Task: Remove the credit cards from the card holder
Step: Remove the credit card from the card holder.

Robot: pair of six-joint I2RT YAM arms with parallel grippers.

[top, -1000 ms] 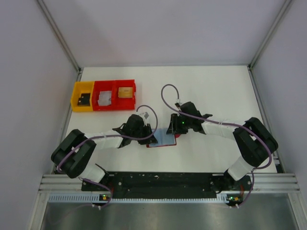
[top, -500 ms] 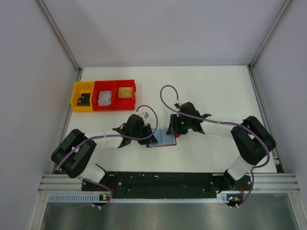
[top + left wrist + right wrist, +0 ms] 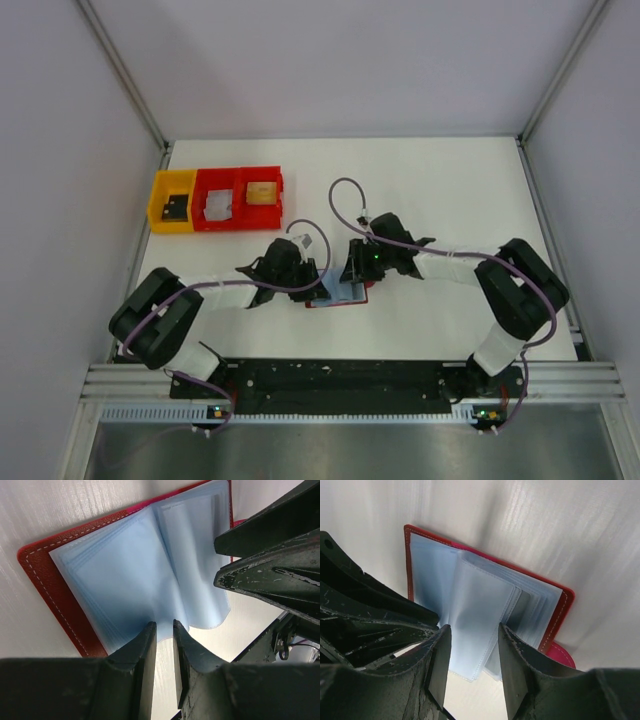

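The card holder (image 3: 341, 294) lies open on the white table between the two arms, its red cover (image 3: 40, 575) down and its pale blue sleeves (image 3: 125, 575) fanned upward. My left gripper (image 3: 162, 625) sits at the near edge of the sleeves (image 3: 312, 279); its jaws stand a narrow gap apart with only table showing between them. My right gripper (image 3: 472, 628) is open and straddles a raised blue sleeve (image 3: 477, 615), just right of the left one (image 3: 350, 270). A greyish credit card (image 3: 522, 611) shows inside a pocket behind that sleeve.
Three small bins stand in a row at the back left: a yellow one (image 3: 158, 204) with a black piece, a red one (image 3: 199, 210) with a silvery piece, and a red one (image 3: 279, 184) with a tan piece. Grey walls enclose the table.
The right arm has shifted a little left, over the open card holder, closer to the left gripper. The left arm has stayed put.
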